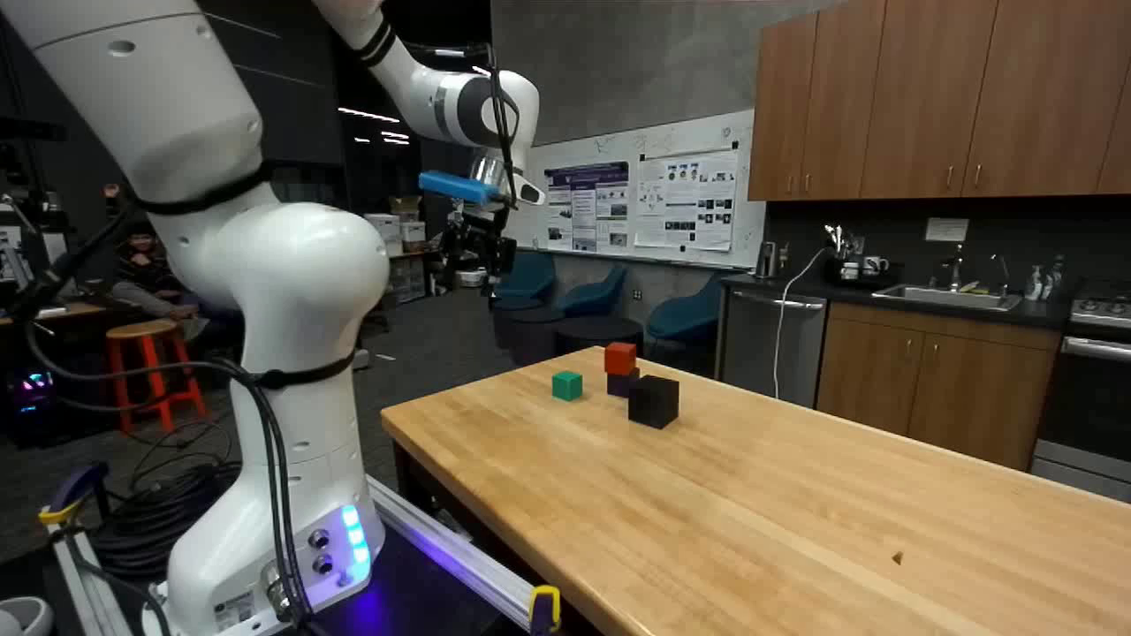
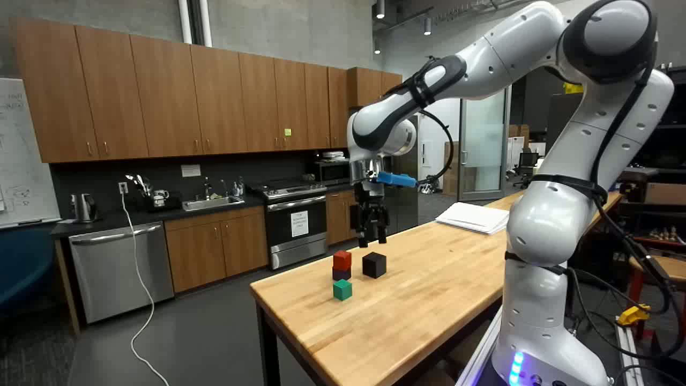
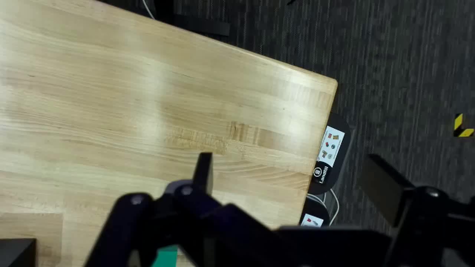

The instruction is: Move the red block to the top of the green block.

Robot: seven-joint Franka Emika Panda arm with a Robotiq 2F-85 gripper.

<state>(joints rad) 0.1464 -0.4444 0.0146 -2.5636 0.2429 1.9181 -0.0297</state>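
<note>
The red block [image 1: 620, 358] rests on top of a dark purple block [image 1: 623, 385]; both also show in an exterior view, the red block [image 2: 342, 260] above the dark block [image 2: 341, 274]. The green block [image 1: 567, 386] sits on the table beside that stack, and also shows in an exterior view [image 2: 342, 290]. In the wrist view a sliver of the green block [image 3: 166, 258] shows behind my fingers; the red block is not visible there. My gripper [image 2: 373, 241] hangs well above the table, apart from the blocks. In the wrist view its fingers [image 3: 293, 178] are wide apart with nothing between them.
A larger black cube [image 1: 653, 402] stands close to the stack, also in an exterior view [image 2: 374, 265] and at the wrist view's lower left [image 3: 16, 253]. White papers [image 2: 474, 217] lie farther along the wooden table [image 2: 418, 289]. Bins [image 3: 332, 152] stand below the table's edge.
</note>
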